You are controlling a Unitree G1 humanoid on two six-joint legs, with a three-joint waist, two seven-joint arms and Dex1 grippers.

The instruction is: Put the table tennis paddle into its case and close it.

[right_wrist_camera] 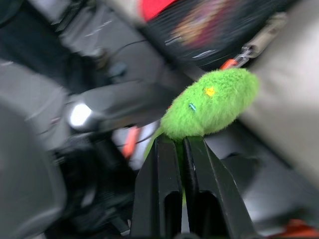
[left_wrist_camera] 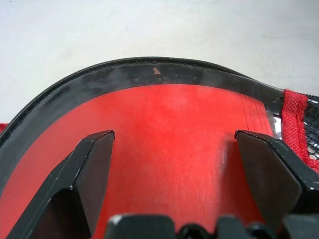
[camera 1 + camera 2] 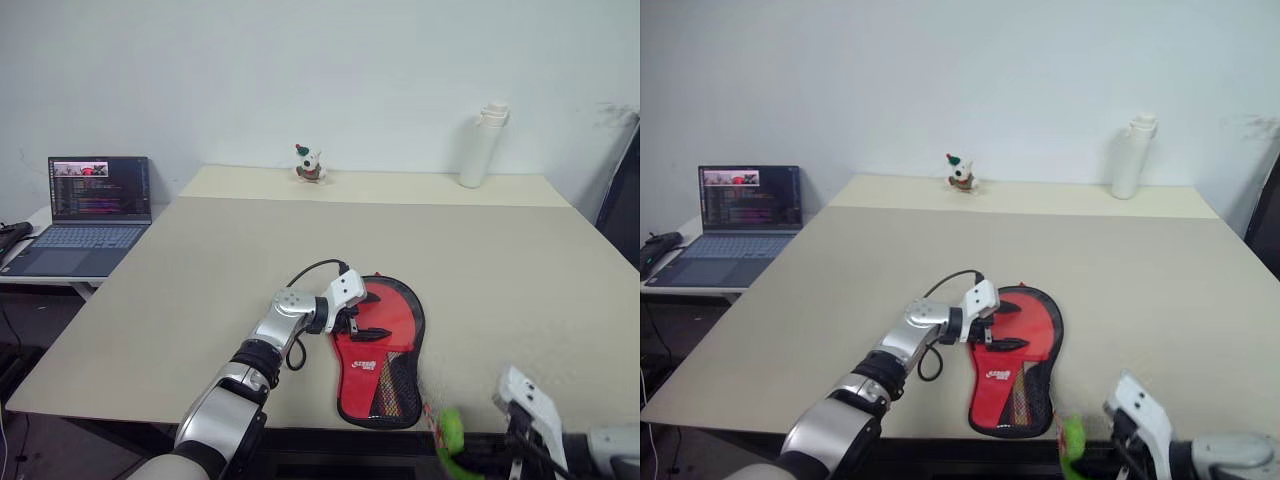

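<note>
The case (image 3: 372, 366) lies flat near the table's front edge, red side with white logo and black mesh facing up, its narrow end toward me. At its round end a smooth red face (image 2: 164, 114), which looks like the table tennis paddle, sits inside a black rim; the handle is hidden. My left gripper (image 3: 378, 317) hovers open just over that red face, with a finger (image 2: 89, 174) on each side and nothing between them. In front of the table edge my right gripper (image 1: 182, 141) is shut on a fuzzy green tag (image 1: 212, 107) that hangs by a strap from the case's narrow end.
An open laptop (image 3: 95, 205) stands on a side desk at the left. A white bottle (image 3: 483, 145) and a small figurine (image 3: 310, 163) stand at the table's far edge. The beige table (image 3: 500, 270) is bare around the case.
</note>
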